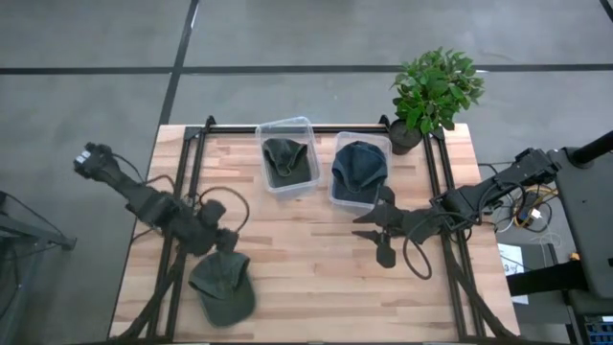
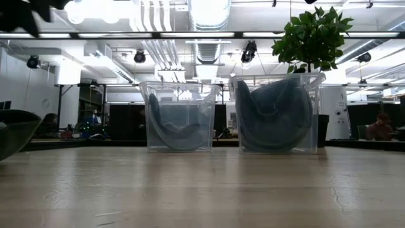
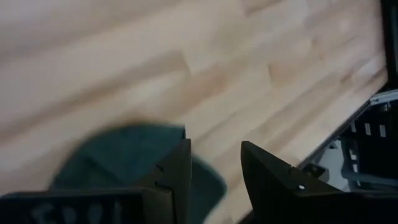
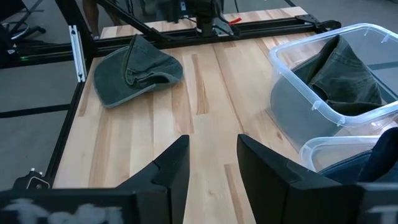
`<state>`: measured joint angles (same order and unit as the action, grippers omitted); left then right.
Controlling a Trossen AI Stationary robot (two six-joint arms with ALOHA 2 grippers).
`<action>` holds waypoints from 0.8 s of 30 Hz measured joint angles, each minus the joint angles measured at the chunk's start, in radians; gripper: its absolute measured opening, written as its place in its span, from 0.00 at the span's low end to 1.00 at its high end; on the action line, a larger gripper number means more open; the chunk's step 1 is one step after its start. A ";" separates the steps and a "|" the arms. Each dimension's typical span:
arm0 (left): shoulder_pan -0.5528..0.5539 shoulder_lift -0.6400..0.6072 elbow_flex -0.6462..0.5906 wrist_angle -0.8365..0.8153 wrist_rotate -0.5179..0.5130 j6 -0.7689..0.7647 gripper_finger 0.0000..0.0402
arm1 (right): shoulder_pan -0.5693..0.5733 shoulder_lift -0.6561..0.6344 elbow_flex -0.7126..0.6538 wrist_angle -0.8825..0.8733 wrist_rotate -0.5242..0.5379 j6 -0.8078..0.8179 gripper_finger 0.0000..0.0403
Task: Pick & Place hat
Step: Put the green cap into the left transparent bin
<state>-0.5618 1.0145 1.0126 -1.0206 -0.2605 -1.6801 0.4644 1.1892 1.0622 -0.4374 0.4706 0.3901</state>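
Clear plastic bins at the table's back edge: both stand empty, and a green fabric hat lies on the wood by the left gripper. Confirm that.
Not empty. In the high view, each clear plastic bin holds a dark hat; the green fabric hat does lie by the left gripper.

Low view: a dark hat (image 2: pixel 14 132) is running off the picture's left edge, only a curved part showing; the left gripper is reaching into the top left corner; hats inside the two bins (image 2: pixel 182 114) are showing only as dim shapes through cloudy plastic. Left wrist view: the hat (image 3: pixel 124 155) is lying blurred, its near part hiding behind the left gripper (image 3: pixel 214 168). Right wrist view: the nearer bin (image 4: pixel 348 155) is getting cut off by the edge. High view: the left gripper (image 1: pixel 222 241) is showing plainly by the green hat.
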 joint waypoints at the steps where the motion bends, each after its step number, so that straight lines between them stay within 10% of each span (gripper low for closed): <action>1: -0.032 0.009 0.000 0.000 0.000 -0.046 0.33 | 0.000 0.000 0.000 0.000 0.000 0.000 0.32; 16: -0.376 0.149 -0.001 -0.005 0.188 -0.667 0.33 | 0.000 0.000 -0.009 0.000 0.000 0.003 0.30; 24: -0.425 0.238 -0.002 0.034 0.200 -0.689 0.33 | 0.000 0.000 -0.009 0.001 0.000 0.002 0.32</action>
<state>-0.9872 1.2520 1.0111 -0.9865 -0.0603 -2.3692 0.4641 1.1889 1.0531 -0.4366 0.4706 0.3920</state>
